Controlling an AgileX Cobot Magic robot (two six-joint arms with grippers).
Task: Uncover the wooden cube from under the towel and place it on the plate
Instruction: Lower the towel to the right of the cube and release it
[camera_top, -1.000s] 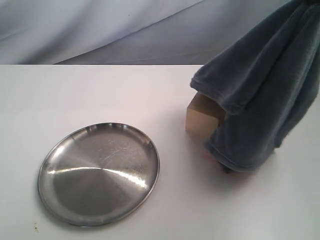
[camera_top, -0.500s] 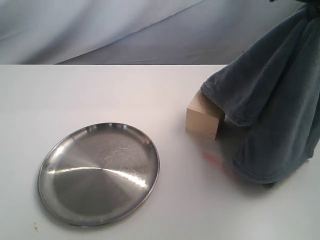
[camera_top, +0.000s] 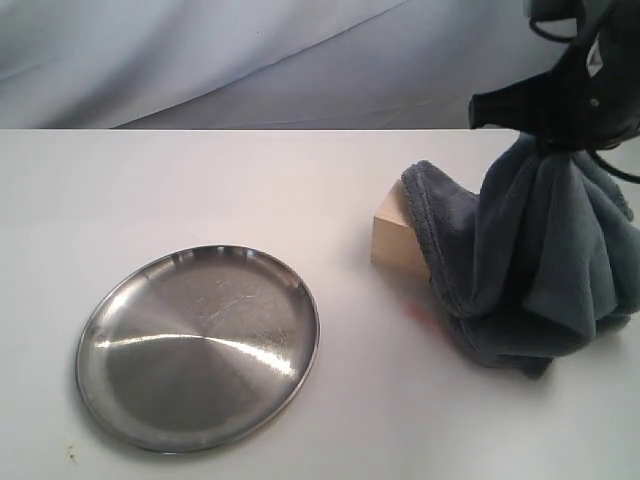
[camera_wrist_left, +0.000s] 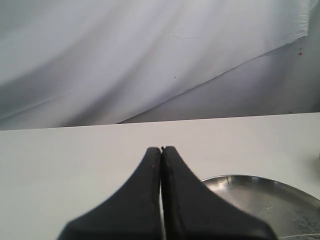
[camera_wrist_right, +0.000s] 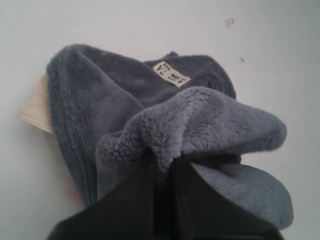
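On the towel (camera_wrist_right: 100, 115), a white printed label (camera_wrist_right: 171, 74)

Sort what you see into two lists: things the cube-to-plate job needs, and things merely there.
Job: pale wooden cube; plush dark blue-grey towel; round silver steel plate; right gripper, shut on the towel.
Merely there: white table; pale draped backdrop sheet; left gripper, shut and empty.

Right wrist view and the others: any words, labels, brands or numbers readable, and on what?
The white label on the towel: dark print, too small and blurred to read.
No text visible on the plate, the wooden cube or the table.
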